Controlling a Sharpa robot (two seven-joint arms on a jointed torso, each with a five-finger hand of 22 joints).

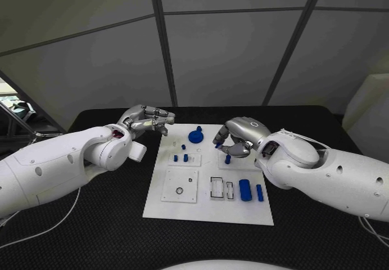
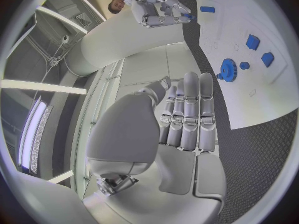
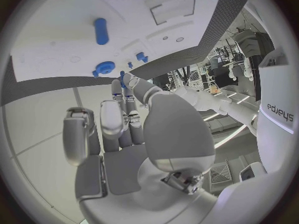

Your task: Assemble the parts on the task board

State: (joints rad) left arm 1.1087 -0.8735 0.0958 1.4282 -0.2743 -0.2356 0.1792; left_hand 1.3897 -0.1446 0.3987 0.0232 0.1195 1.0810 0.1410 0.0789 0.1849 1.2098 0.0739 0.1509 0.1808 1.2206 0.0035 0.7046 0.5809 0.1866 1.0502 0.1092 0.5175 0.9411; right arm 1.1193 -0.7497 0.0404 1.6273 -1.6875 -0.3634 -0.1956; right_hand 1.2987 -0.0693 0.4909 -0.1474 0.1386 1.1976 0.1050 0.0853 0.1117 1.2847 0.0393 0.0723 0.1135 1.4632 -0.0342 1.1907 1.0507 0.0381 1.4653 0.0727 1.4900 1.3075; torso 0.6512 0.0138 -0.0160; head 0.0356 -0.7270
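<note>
With a small blue peg pinched in our right hand above the board and our left hand empty, fingers loosely apart, we judge the peg light, stiff, slippery, best held by its sides.

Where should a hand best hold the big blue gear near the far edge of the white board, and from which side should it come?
Probably from above: the blue gear lies flat on the task board with a small blue piece beside its far edge. Pinching the toothed rim by opposite sides seems easiest, though it sits low against the board.
</note>
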